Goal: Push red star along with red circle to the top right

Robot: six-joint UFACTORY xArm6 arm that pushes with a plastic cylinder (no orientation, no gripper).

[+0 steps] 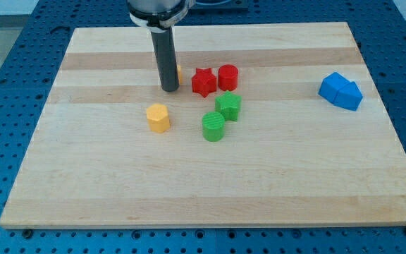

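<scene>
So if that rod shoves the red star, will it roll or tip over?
Probably neither: the red star sits flat and squat, so it should slide. Its points may make it turn. It almost touches the red circle, so both likely move together. My tip stands to its left.

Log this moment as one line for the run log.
my tip: left of red star, apart | red circle: almost touching star's right | orange block: mostly hidden behind rod | pair: not yet top right

A robotics lab bench. A pale wooden board (210, 183) lies on a blue perforated metal table (20, 85). Small coloured test blocks sit on the board.
</scene>
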